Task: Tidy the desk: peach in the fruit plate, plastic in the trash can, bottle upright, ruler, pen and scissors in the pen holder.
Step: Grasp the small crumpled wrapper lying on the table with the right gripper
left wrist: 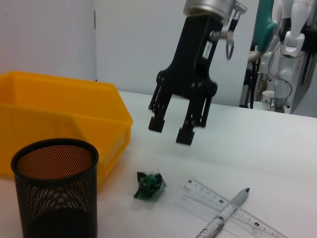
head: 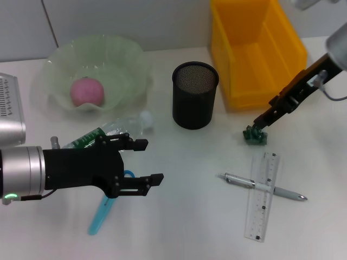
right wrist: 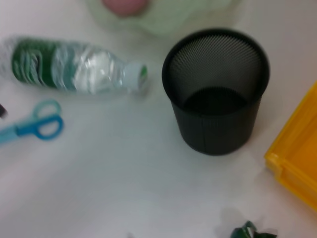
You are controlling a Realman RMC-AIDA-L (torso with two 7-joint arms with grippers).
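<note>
White desk [head: 184, 227]; scissors [head: 103, 212] half under left hand [head: 145, 161].

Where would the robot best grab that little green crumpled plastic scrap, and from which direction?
Probably from straight above, pinching across the raised middle of the green plastic scrap. It is a small crumpled lump lying on the table, free on all sides, so there is no edge to slide under. The right gripper hangs just above it with its jaws open and pointing down, which suits that approach.
</note>
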